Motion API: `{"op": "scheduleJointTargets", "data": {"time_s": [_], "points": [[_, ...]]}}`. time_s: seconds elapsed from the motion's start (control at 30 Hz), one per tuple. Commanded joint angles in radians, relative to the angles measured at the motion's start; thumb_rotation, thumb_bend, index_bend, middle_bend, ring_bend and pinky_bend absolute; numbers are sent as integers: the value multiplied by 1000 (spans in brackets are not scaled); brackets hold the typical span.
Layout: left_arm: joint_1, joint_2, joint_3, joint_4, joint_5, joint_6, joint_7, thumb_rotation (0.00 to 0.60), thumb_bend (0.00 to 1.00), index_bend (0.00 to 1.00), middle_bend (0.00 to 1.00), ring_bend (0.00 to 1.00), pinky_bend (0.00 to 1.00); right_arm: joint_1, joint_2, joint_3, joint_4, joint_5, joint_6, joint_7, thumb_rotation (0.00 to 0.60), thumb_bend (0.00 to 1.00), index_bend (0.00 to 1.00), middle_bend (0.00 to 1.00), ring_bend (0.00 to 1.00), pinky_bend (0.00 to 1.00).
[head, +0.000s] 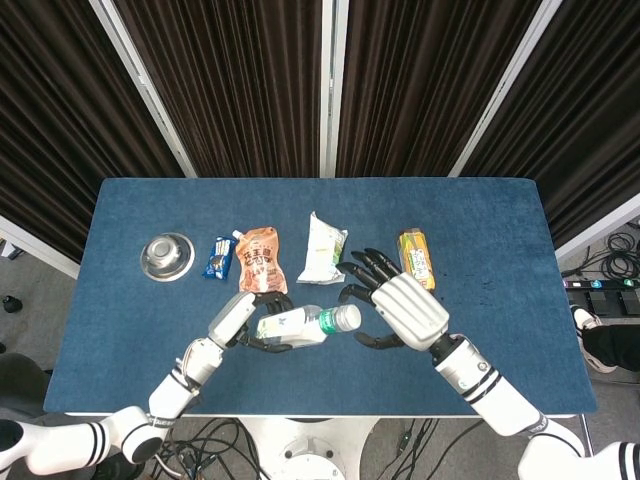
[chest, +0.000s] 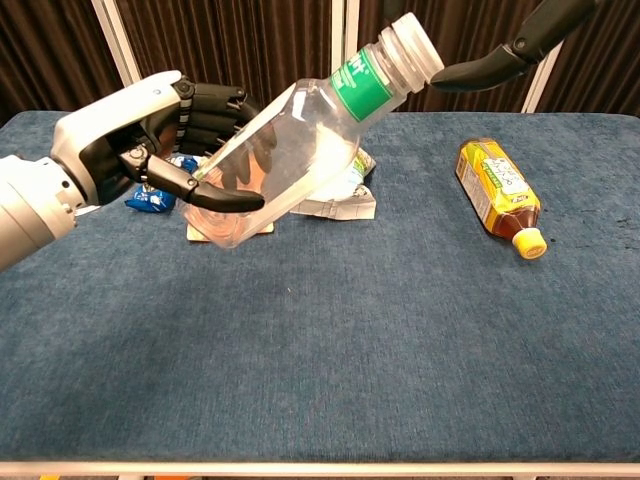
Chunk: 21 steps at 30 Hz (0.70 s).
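Note:
My left hand (head: 234, 319) (chest: 130, 140) grips a clear plastic bottle (head: 300, 325) (chest: 300, 150) with a green label and a white cap (head: 346, 316) (chest: 412, 47), held tilted above the blue table (head: 130, 340), cap pointing right. My right hand (head: 395, 305) is open, fingers spread, right beside the cap without touching it. In the chest view only its dark fingers (chest: 500, 60) show, at the top right near the cap.
Across the table's middle lie a steel bowl (head: 166, 255), a small blue packet (head: 219, 258), an orange pouch (head: 260, 258), a white bag (head: 322, 250) and a yellow-capped tea bottle (head: 416, 257) (chest: 497, 190) on its side.

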Motion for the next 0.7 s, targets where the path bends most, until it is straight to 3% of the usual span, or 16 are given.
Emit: {"op": "scheduleJointTargets", "data": {"time_s": [0.03, 0.7], "points": [[-2, 2, -1, -2, 0, -2, 0, 600, 204, 634, 592, 516, 530, 0, -3, 2, 0, 2, 3, -2, 600, 137, 381, 126, 0, 0], [4, -2, 8, 5, 4, 7, -9, 600, 204, 634, 592, 516, 530, 5, -9, 7, 0, 20, 2, -20, 600, 180, 489, 148, 0, 0]]}}
